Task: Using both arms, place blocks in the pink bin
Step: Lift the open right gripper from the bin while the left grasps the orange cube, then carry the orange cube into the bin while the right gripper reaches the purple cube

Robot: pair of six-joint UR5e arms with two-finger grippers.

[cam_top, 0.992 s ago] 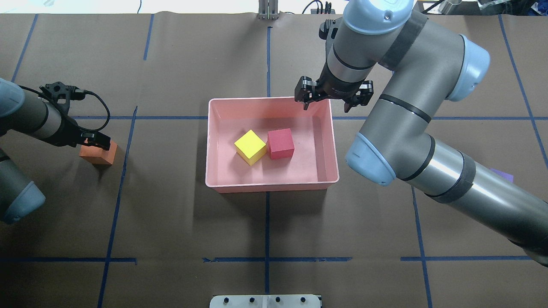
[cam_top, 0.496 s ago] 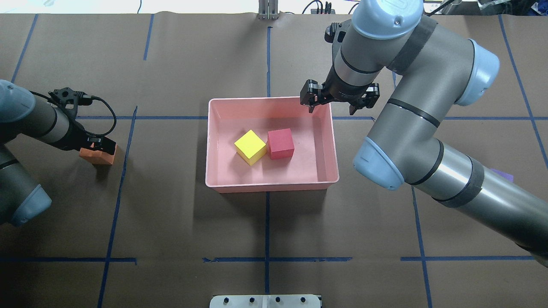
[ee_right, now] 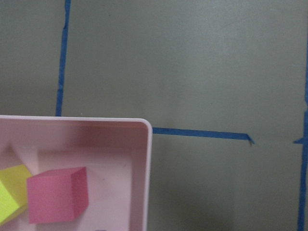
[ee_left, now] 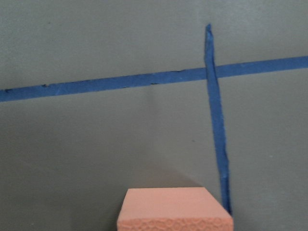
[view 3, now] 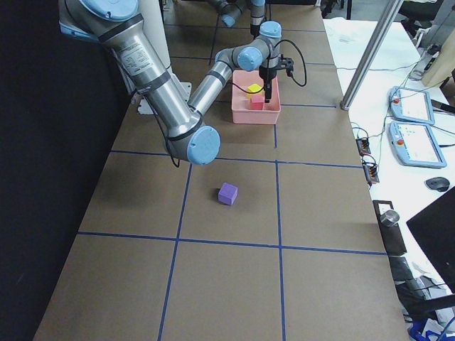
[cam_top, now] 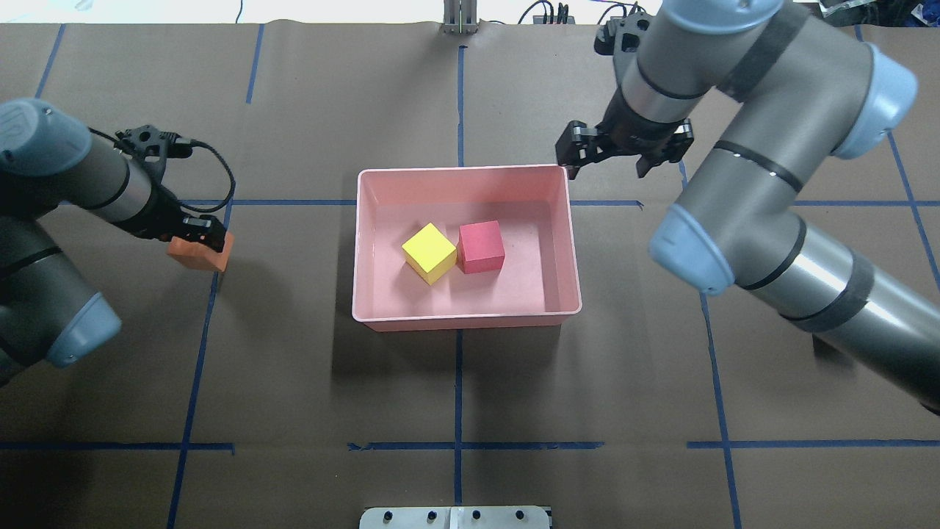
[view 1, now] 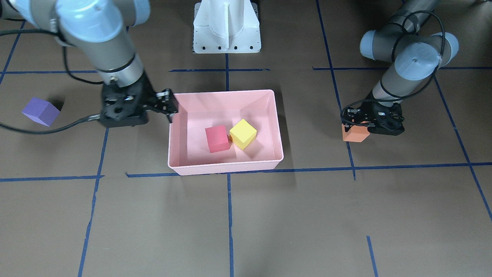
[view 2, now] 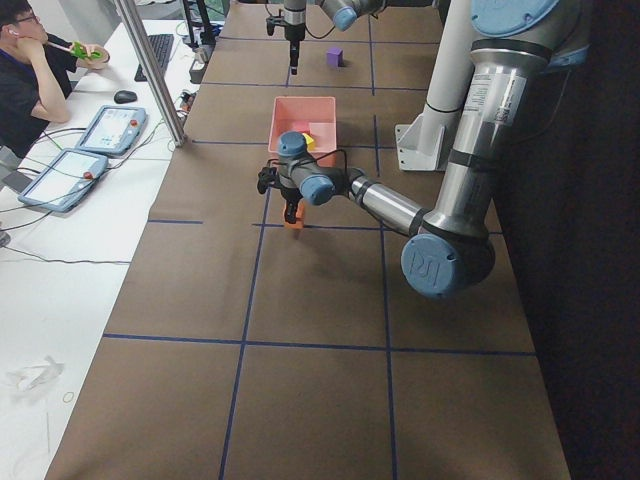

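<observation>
The pink bin (cam_top: pixel 463 320) is sitting between both grippers, its far corner just beside the right gripper (cam_top: pixel 608 156), which is hanging spread and empty. The left gripper (cam_top: pixel 208 236) is clenching the orange block (cam_top: pixel 192 256). The red block (cam_top: pixel 481 247) and yellow block (cam_top: pixel 429 252) are lying in the bin, touching, near the right gripper. The purple block (view 1: pixel 40 111) is lying well apart from it.

- A robotics lab, set up for recording: two grey tubular robot arms with light-blue joint caps (cam_top: pixel 764 184) stand on a white bolted pedestal base (view 1: pixel 226 27).
- The tabletop (cam_top: pixel 294 382) is covered in brown paper and marked into a grid with blue tape lines (cam_top: pixel 457 389).
- A white side desk (view 2: pixel 70 230) beside it carries grey touch-screen control pendants (view 2: pixel 110 125), a black keyboard (view 2: pixel 160 50) and loose cables.
- A seated person in a dark top (view 2: pixel 25 80) sits at that desk, next to a silver metal post (view 2: pixel 150 70).
</observation>
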